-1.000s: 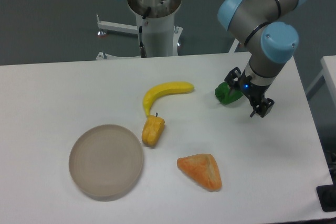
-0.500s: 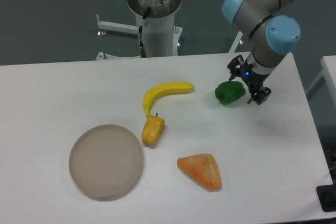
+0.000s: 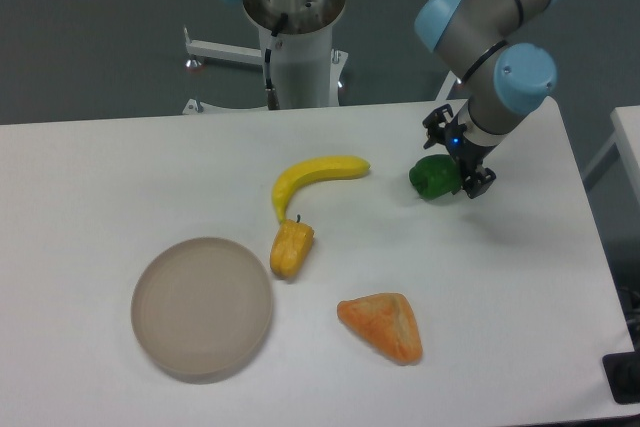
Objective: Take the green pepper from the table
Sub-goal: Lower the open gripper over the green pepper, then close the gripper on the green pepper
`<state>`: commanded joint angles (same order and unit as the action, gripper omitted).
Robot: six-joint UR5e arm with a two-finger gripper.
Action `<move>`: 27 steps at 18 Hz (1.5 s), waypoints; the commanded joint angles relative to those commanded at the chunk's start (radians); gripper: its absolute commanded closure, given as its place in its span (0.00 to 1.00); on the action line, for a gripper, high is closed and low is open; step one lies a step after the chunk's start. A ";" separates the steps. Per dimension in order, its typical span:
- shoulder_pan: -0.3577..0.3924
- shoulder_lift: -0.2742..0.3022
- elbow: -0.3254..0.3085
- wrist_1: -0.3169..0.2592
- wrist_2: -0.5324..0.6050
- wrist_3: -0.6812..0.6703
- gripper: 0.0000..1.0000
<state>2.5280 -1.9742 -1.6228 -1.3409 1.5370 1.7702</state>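
The green pepper is small, glossy and bright green, and lies on the white table at the right, just right of the banana's tip. My gripper hangs over the pepper's right side and covers its right edge. The jaws stand apart, one dark finger behind the pepper and the other at its front right. Nothing is held between them. I cannot tell whether the fingers touch the pepper.
A yellow banana lies left of the pepper. A yellow-orange pepper lies below the banana. A croissant-like pastry lies at the front centre. A round grey plate sits at the front left. The robot base stands behind the table.
The gripper has moved back and then shifted left, closing in on the green pepper. The pepper and the other objects have not moved.
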 joint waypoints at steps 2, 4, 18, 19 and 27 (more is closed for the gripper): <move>-0.002 0.000 -0.037 0.086 0.000 0.000 0.07; -0.002 0.001 -0.072 0.159 0.000 0.002 0.37; -0.043 0.028 0.132 0.013 0.026 -0.173 0.65; -0.057 0.020 0.165 -0.016 0.038 -0.189 0.65; -0.110 -0.072 0.349 -0.040 0.040 -0.321 0.64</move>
<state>2.4176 -2.0462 -1.2734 -1.3806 1.5769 1.4497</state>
